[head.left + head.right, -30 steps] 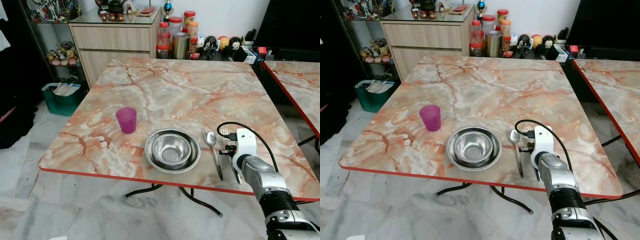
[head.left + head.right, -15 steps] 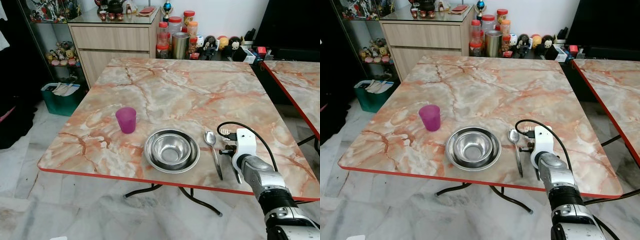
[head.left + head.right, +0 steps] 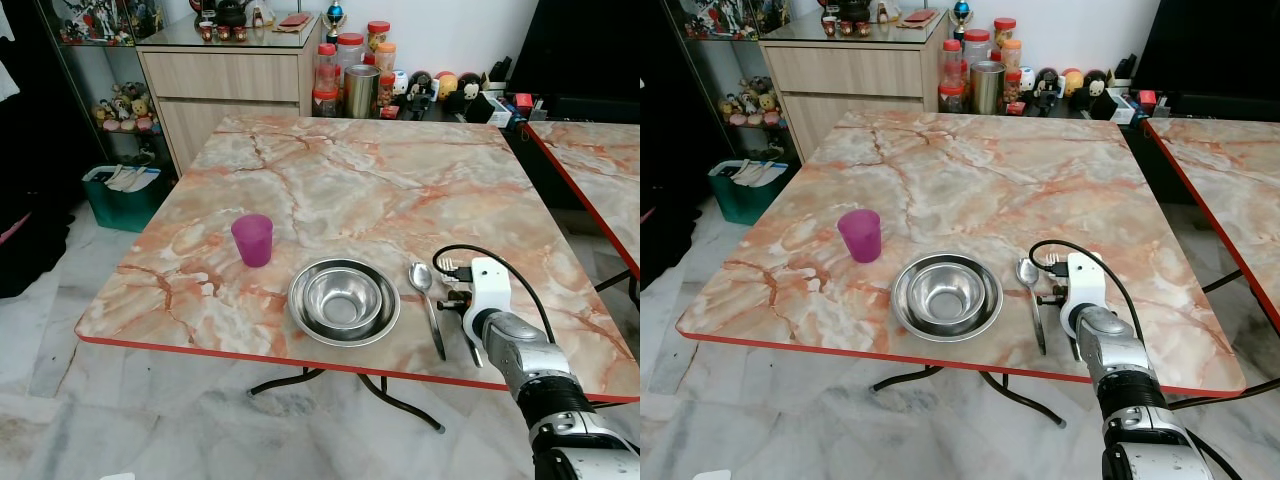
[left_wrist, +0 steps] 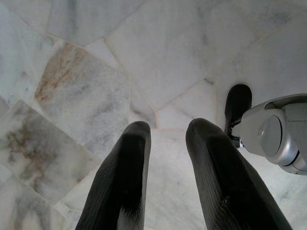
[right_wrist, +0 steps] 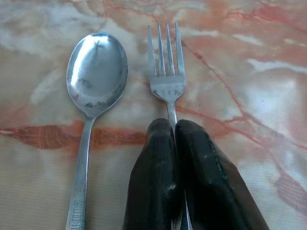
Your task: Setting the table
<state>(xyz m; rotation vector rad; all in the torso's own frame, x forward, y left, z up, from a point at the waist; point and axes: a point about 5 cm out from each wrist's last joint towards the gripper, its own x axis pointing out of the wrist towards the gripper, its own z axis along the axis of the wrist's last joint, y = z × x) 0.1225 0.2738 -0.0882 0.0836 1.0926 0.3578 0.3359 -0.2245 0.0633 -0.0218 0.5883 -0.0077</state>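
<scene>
Barely shifted since a second ago: right arm a touch further along the table's near edge, cup, bowl, spoon and fork lying as before. Left gripper (image 4: pixel 168 158) hanging over the pale marble floor (image 4: pixel 72 72), fingers parted, holding nothing. On the marble table (image 3: pixel 380 180), from the left: purple cup (image 3: pixel 252 240) standing upright, well apart from the steel bowl (image 3: pixel 343 300) near the front edge; spoon (image 3: pixel 428 305) just beside the bowl, bowl end pointing away from the robot; fork (image 5: pixel 167 76) lying parallel beside the spoon, tines likewise pointing away. Right gripper (image 5: pixel 175 143) low over the table, fingers pressed together on the fork's handle.
</scene>
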